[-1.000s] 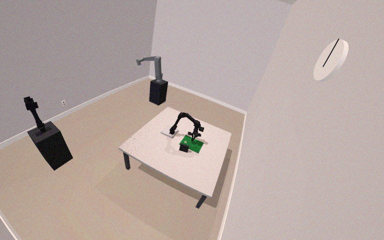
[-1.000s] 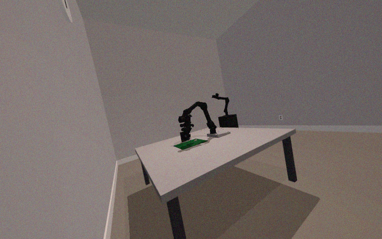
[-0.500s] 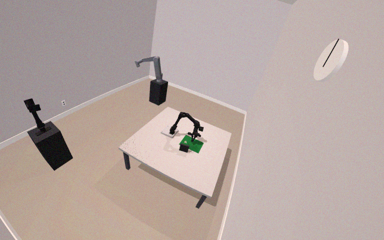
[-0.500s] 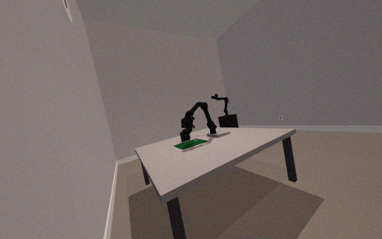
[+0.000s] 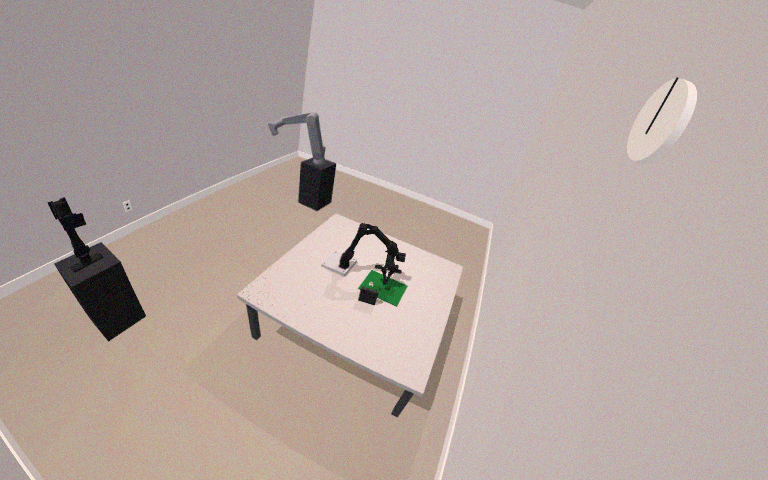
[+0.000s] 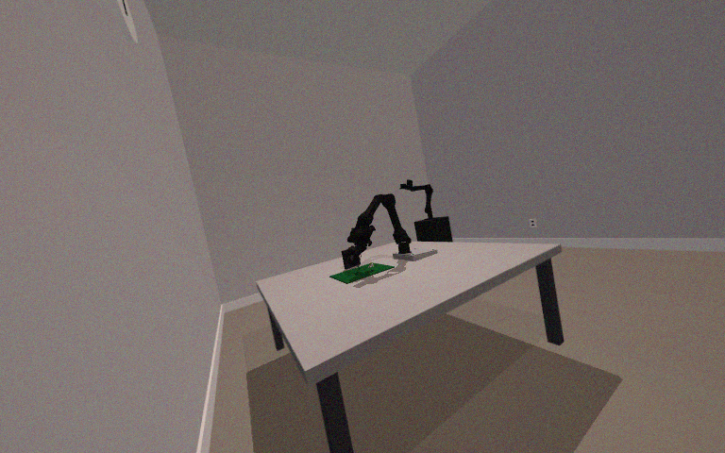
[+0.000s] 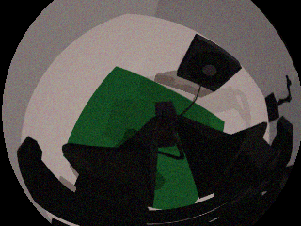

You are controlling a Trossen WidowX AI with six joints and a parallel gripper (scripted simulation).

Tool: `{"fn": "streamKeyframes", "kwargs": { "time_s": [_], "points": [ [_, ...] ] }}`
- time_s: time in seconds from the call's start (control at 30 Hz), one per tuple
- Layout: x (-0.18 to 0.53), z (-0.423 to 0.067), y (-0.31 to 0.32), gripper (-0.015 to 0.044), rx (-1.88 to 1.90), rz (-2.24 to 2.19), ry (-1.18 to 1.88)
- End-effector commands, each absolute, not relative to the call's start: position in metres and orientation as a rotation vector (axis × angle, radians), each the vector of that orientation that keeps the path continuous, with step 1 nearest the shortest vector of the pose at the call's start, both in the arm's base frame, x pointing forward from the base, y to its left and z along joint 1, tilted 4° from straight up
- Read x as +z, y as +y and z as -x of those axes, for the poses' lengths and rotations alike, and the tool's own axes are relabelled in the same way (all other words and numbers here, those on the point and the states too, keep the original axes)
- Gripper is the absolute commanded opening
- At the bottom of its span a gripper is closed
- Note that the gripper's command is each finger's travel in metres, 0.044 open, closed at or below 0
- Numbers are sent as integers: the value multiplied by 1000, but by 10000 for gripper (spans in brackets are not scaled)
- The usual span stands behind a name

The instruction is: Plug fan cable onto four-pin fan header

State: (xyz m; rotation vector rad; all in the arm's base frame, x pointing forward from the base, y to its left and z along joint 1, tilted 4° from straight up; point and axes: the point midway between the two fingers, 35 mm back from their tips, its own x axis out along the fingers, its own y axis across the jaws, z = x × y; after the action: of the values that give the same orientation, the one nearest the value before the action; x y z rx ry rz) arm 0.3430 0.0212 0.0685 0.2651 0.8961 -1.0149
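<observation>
Claw: my claw [image 7: 165,127] is clenched on the plug [image 7: 166,112], with a dark finger [image 7: 128,164] on each side of it.
Plug: a small, dark, blocky piece at the tip of my fingers, held low over the board; I cannot tell whether it touches the board.
Cable: a thin dark cable [image 7: 196,97] runs from the plug up to the fan in a loose curve.
Fan: a black square fan [image 7: 207,67] with a round hub in its middle, tilted in my wrist view, standing at the board's edge; from the top view it is a small black box [image 5: 368,294] at the board's near corner.
Board: a flat, bright green rectangle [image 7: 119,109] lying on the table [image 5: 317,316]; any fine detail on it is too small to make out.
Header: I cannot pick out the four pins under my fingers.
Arm: my arm [image 5: 370,233] arches from a pale base plate [image 5: 334,266] over to the board [image 6: 349,275], wrist pointing down.
</observation>
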Motion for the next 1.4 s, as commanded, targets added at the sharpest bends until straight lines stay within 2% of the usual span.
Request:
{"fn": "streamKeyframes", "kwargs": {
  "time_s": [0.0, 1.37],
  "points": [
    [66, -340, 22, 0, -1022, -231, 838],
    [83, -321, 48, 0, -945, -65, 220]
  ]
}}
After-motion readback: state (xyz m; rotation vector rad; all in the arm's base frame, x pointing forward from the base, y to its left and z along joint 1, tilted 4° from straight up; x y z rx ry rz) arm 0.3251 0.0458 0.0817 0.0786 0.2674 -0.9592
